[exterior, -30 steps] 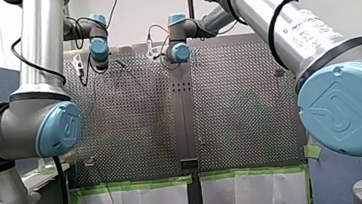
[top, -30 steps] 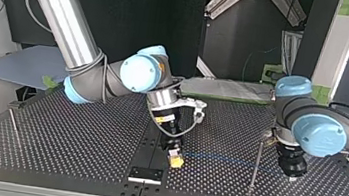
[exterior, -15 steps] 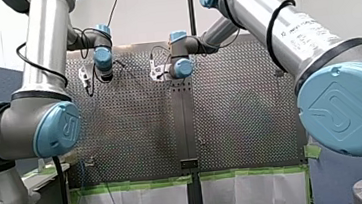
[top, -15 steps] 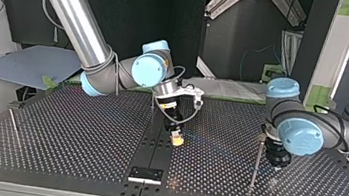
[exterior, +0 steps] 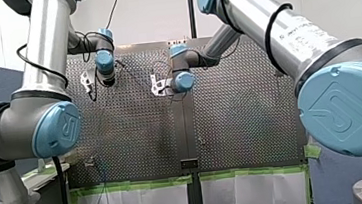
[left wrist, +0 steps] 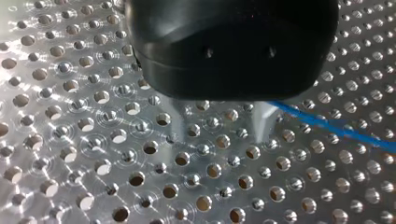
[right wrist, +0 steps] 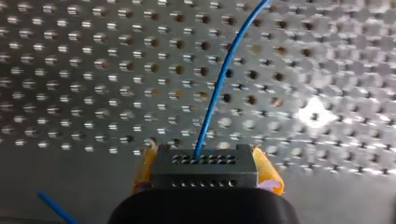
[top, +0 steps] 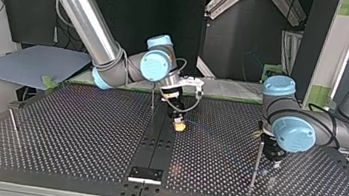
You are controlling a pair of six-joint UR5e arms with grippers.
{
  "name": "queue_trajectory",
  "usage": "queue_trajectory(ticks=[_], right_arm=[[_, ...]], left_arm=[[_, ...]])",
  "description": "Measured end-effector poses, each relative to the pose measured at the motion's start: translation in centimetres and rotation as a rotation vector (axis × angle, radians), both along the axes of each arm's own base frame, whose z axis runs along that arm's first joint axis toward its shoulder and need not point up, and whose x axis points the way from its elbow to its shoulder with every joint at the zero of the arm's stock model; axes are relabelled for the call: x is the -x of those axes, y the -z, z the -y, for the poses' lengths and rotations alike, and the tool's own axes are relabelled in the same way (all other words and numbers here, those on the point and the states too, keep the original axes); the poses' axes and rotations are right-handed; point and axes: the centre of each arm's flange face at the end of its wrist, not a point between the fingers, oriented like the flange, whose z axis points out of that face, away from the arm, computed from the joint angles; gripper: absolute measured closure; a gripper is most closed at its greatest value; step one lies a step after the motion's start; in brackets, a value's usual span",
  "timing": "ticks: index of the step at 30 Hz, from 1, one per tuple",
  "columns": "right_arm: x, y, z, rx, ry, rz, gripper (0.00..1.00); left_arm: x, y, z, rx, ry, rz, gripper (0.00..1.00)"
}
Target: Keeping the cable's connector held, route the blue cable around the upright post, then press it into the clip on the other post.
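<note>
**Connector** (right wrist: 204, 166): a black block with rows of holes. It is pinched on both sides by the yellow pads (right wrist: 269, 174) of the right gripper (top: 178, 125), and the hold looks square.

**Blue cable** (right wrist: 212, 93): it leaves the connector's face and runs off in a shallow curve over the perforated table (top: 81, 142). In the left wrist view it passes just beside one finger, low over the plate. The top view barely shows it.

**Left gripper** (left wrist: 217, 135): the metal fingers (left wrist: 261, 122) are spread with bare table between them, and nothing is held. In the top view the gripper stands just to the right of an upright post (top: 257, 161).

**Slim rod** (top: 153, 95): it stands on the far side of the table, close to the right arm's wrist. The clip cannot be made out on either upright.

**Change over the last second:**
- In the top view, the right gripper has carried the connector from near the table's near edge back along the middle seam toward the far side.
- The left gripper has drawn away from the near edge and closed in on the post.

**Reading for the task:**
- The connector hold is being kept as required.
- The cable's free run is probably being swung toward the post, with the left gripper placed to guide it.
- Routing looks begun but not completed. Which side of the post the cable lies on cannot be told.
- The press into the clip is not yet done.
</note>
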Motion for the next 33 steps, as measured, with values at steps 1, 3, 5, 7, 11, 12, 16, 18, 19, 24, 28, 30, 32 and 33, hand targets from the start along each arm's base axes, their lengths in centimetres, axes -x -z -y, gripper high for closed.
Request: queue_trajectory(ticks=[1, 3, 5, 7, 11, 12, 16, 18, 19, 24, 28, 30, 32, 33], right_arm=[[0.0, 0.5, -0.1, -0.004, 0.001, -0.005, 1.00], [0.0, 1.1, -0.1, -0.009, 0.002, -0.012, 1.00], [-0.1, 1.9, -0.2, -0.014, 0.002, -0.022, 1.00], [-0.3, 2.7, -0.3, -0.020, 0.001, -0.031, 1.00], [-0.3, 4.0, -0.6, -0.030, 0.003, -0.043, 1.00], [-0.2, 4.3, -0.7, -0.032, 0.003, -0.044, 1.00], [0.2, 5.8, -0.9, -0.039, 0.006, -0.043, 1.00], [0.4, 6.6, -1.0, -0.044, 0.007, -0.041, 1.00], [0.5, 7.2, -1.1, -0.048, 0.008, -0.041, 1.00], [0.8, 10.6, -1.7, -0.066, 0.010, -0.060, 1.00], [1.3, 13.9, -2.3, -0.086, 0.028, -0.085, 1.00], [1.6, 15.3, -2.5, -0.097, 0.039, -0.096, 1.00], [2.0, 16.8, -2.7, -0.110, 0.047, -0.109, 1.00], [2.1, 17.5, -2.8, -0.115, 0.050, -0.116, 1.00]], left_arm=[[0.0, 0.1, 0.0, 0.005, -0.002, -0.001, 0.00], [0.2, 0.3, 0.0, 0.021, -0.006, -0.004, 0.00], [0.3, 0.6, 0.0, 0.040, -0.007, -0.004, 0.00], [0.3, 0.7, 0.1, 0.053, -0.003, -0.001, 0.00], [0.3, 0.8, 0.2, 0.066, 0.003, 0.004, 0.00], [0.3, 0.8, 0.2, 0.067, 0.004, 0.005, 0.00], [0.1, 0.8, 0.3, 0.071, 0.012, 0.014, 0.00], [0.1, 0.8, 0.4, 0.072, 0.014, 0.017, 0.00], [0.1, 0.8, 0.4, 0.072, 0.015, 0.017, 0.00], [0.1, 0.8, 0.3, 0.072, 0.015, 0.019, 0.00], [0.1, 0.8, 0.3, 0.071, 0.013, 0.020, 0.00], [0.1, 0.8, 0.3, 0.070, 0.013, 0.019, 0.00], [0.0, 0.8, 0.3, 0.068, 0.014, 0.018, 0.00], [0.0, 0.8, 0.3, 0.068, 0.014, 0.018, 0.00]])
